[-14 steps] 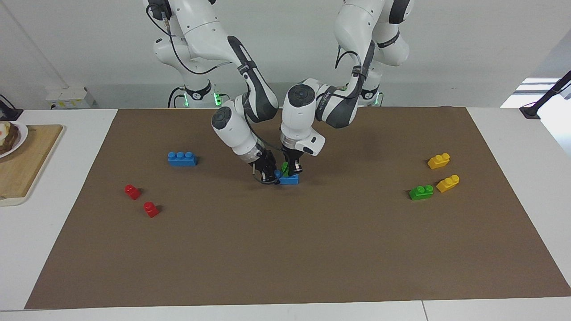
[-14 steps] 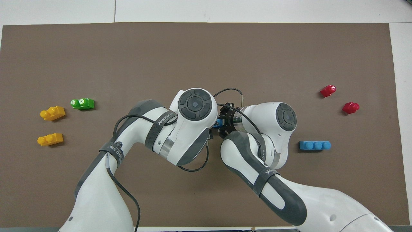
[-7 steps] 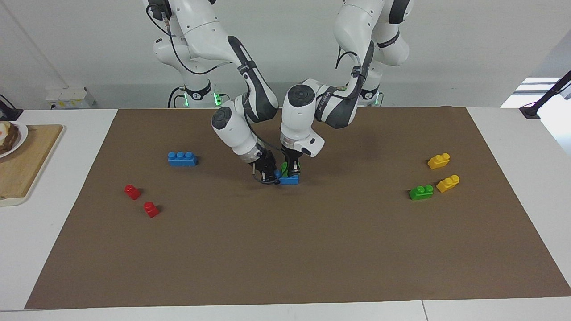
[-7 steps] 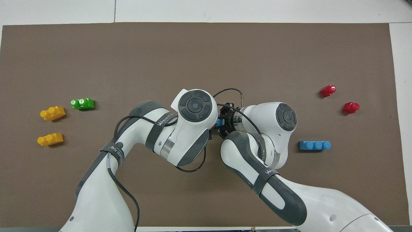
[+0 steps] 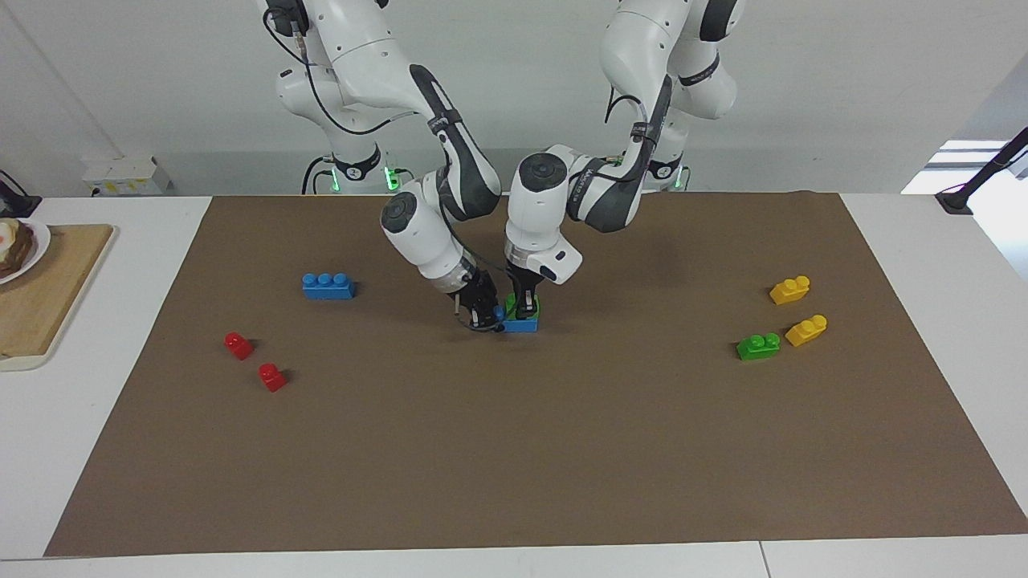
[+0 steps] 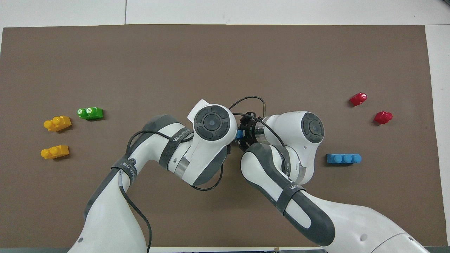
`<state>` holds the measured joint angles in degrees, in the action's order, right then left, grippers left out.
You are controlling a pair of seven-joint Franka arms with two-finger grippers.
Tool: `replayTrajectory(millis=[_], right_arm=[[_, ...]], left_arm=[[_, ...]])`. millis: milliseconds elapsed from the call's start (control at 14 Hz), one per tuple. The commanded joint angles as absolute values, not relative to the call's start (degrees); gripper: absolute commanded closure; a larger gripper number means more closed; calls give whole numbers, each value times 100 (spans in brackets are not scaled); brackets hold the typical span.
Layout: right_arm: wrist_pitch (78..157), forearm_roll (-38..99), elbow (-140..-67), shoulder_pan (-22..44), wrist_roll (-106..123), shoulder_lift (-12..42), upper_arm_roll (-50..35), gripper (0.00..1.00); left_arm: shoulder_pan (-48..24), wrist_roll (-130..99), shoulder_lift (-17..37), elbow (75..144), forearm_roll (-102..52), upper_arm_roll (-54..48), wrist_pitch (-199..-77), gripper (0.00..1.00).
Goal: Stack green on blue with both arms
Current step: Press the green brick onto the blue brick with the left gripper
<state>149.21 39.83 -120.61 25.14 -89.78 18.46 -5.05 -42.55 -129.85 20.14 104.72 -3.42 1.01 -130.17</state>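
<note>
The green brick (image 5: 514,303) sits on top of the blue brick (image 5: 522,324), which lies on the brown mat (image 5: 514,449) at the middle of the surface (image 5: 948,241). The left hand (image 5: 524,305) points straight down and pinches the green brick between its fingers. The right hand (image 5: 484,313) comes in at a slant and pinches the end of the blue brick toward the right arm's end of the surface. In the overhead view both bricks are mostly covered by the 2 arms.

A 2nd blue brick (image 5: 328,286) and 2 red bricks (image 5: 238,345) (image 5: 272,376) lie toward the right arm's end. A 2nd green brick (image 5: 758,346) and 2 yellow bricks (image 5: 789,290) (image 5: 806,330) lie toward the left arm's end. A wooden board (image 5: 44,293) rests on the surface off the mat.
</note>
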Motion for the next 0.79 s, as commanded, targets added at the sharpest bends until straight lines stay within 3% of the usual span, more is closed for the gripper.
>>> replayTrajectory(millis=[0, 429, 571, 714], right_arm=[[15108, 4157, -12234, 2522, -8877, 1828, -519, 100], [15108, 4157, -12234, 2522, -8877, 1828, -519, 100], [15108, 4166, -12234, 2522, -8877, 1828, -519, 100], [15108, 4166, -12234, 2522, -8877, 1828, -519, 100]], left_arm=[[-4377, -12938, 2039, 10942, -352, 149, -13367, 100], [-4342, -12473, 2109, 10890, -343, 149, -13465, 100], [-4333, -12366, 2109, 10907, -352, 149, -13413, 1], [-4298, -12349, 2101, 10794, -352, 149, -13159, 0]])
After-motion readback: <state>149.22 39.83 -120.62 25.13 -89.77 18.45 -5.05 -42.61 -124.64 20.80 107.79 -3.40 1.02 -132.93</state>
